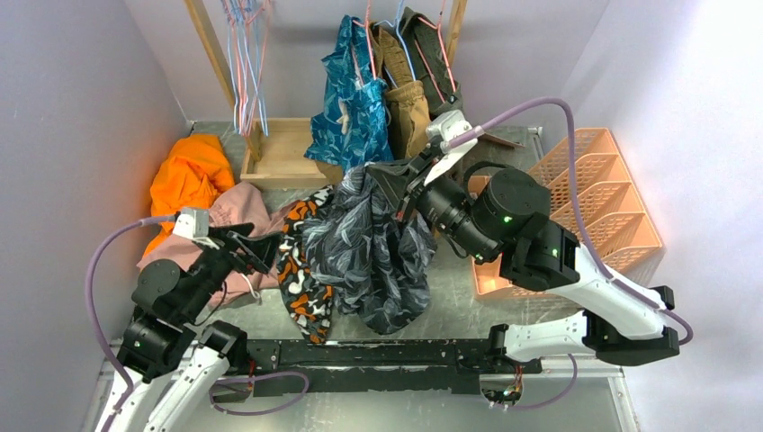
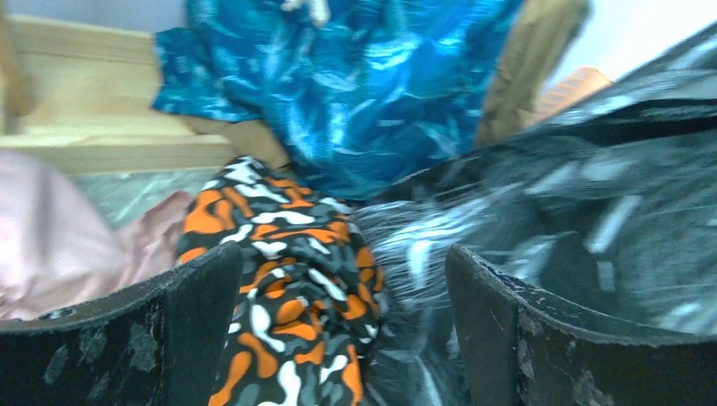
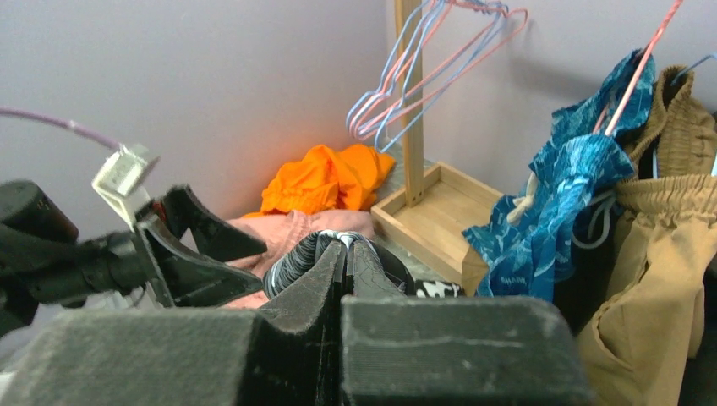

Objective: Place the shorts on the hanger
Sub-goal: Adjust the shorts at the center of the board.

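The shorts (image 1: 378,247) hang bunched in mid-air over the middle of the bench (image 1: 450,297). They are pinched at a top fold by the right jaws, which are fully closed on the fabric; the right wrist view shows the streaky cloth squeezed between the two pads. The lower folds droop down to or close to the bench, and I cannot tell whether they touch it. Just to their left lie the black-orange-white shorts (image 1: 306,270), with edges that appear to overlap the shorts. The left jaws stand wide open and hold nothing. They are high over the pink garment (image 1: 238,211) and face the two patterned pieces; in the left wrist view the blotchy cloth sits between the pads and the dark fabric is off to the right. The hanger (image 3: 396,61) looks to be one of the light-blue wires hooked on the wooden rack (image 1: 279,153) at the back left, mixed in with pink ones and well apart from both arms. The step in hand looks like getting a second hold so the garment can be spread. To do it well, the left jaws should shift toward the dark fabric and clear the blotchy pair before closing, or they may catch both. They should aim for the waistband rather than a leg hem, though the cream drawstring is not visible to guide this. The right arm (image 1: 504,225) should hold high enough to take the weight off the pile. Once the waist is taut between the two arms, one hold can be released to fetch the blue wire, taking care not to drag its pink neighbours along.
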Action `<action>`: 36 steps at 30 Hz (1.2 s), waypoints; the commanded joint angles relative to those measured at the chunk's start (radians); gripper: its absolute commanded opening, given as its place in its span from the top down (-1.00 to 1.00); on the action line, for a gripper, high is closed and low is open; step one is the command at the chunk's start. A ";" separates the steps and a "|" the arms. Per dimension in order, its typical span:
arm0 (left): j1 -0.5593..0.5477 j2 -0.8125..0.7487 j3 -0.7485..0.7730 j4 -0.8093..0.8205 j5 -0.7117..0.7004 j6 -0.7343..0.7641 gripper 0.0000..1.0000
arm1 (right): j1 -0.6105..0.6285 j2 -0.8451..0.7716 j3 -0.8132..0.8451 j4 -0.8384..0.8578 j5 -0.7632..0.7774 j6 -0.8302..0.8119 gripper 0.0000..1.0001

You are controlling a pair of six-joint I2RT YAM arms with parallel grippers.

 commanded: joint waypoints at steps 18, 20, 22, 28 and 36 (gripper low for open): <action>0.004 0.128 0.049 0.046 0.327 -0.016 -0.86 | 0.016 -0.135 -0.433 -0.395 -0.972 0.171 0.66; 0.005 0.143 0.047 0.048 0.323 -0.010 -0.86 | 0.020 -0.157 -0.435 -0.436 -0.947 0.172 0.25; 0.005 0.157 0.050 0.049 0.319 -0.001 -0.86 | 0.019 -0.175 -0.421 -0.451 -0.879 0.175 -0.62; 0.005 0.185 0.063 0.030 0.263 0.036 -0.86 | 0.015 -0.154 -0.429 -0.367 -0.254 0.229 -0.91; 0.005 0.177 0.024 -0.017 0.234 0.060 -0.84 | -0.037 0.035 -0.602 -0.216 -0.136 0.377 -0.82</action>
